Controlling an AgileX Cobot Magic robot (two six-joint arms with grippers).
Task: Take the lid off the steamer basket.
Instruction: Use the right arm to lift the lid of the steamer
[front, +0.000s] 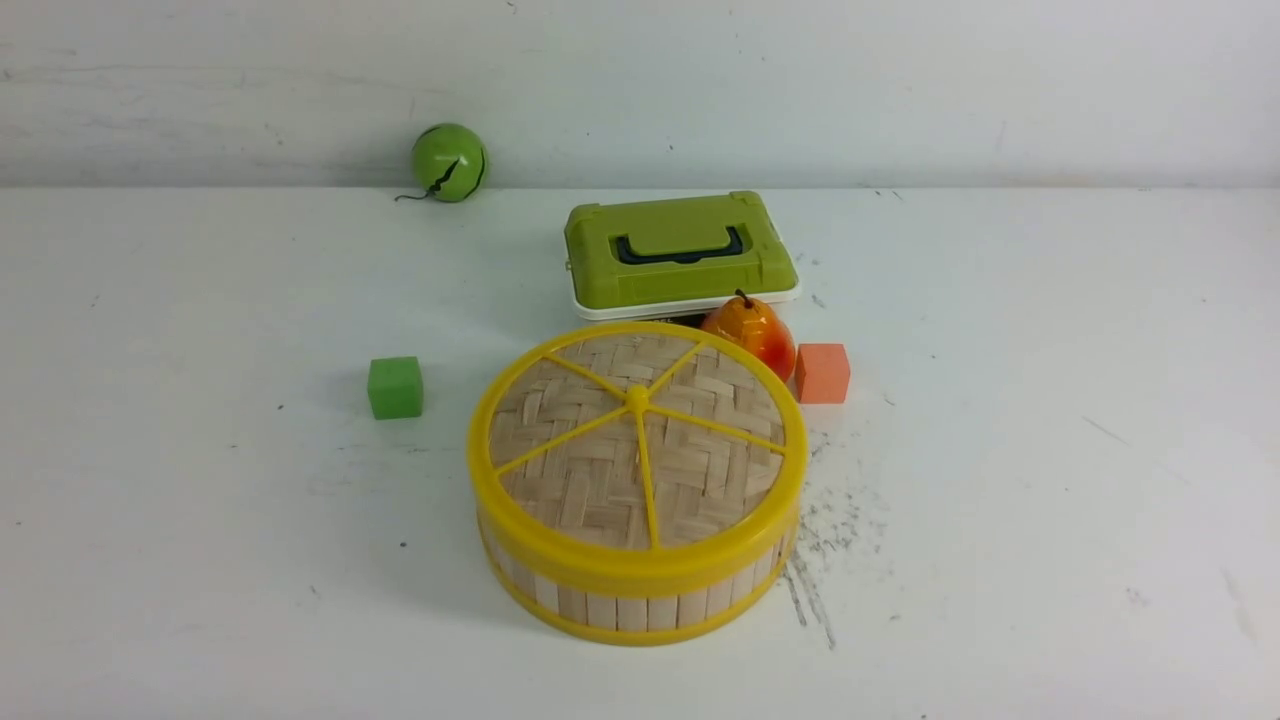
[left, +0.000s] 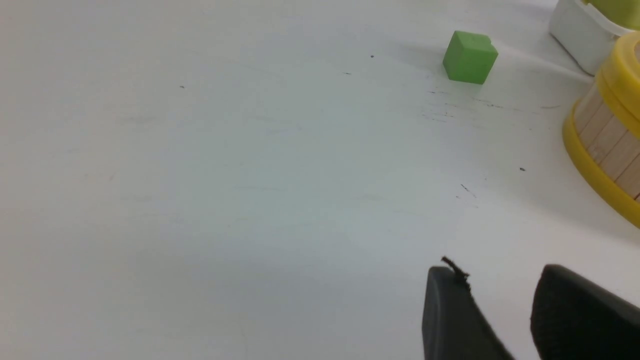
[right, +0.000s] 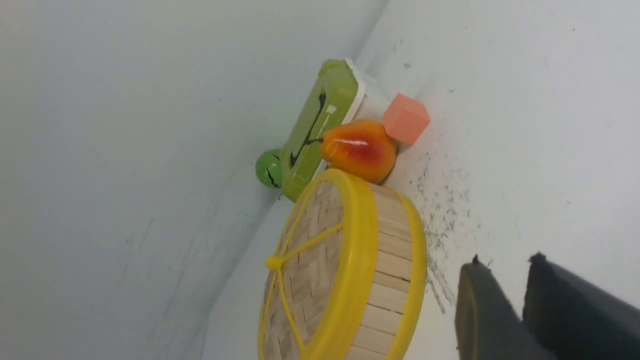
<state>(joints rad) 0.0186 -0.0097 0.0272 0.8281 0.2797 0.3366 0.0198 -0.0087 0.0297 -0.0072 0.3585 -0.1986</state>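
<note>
Lid (front: 640, 440): seated on the steamer basket (front: 640, 608).
Left gripper (left: 500, 272): jaws apart, empty, near the steamer basket.
Right gripper (right: 506, 260): jaws slightly apart, empty, beside the steamer basket.

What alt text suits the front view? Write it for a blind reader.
A steamer basket with its lid on sits on a white table. Behind it are a pear, an orange cube and a green box; a green cube lies to its left, a green ball by the far wall.
</note>
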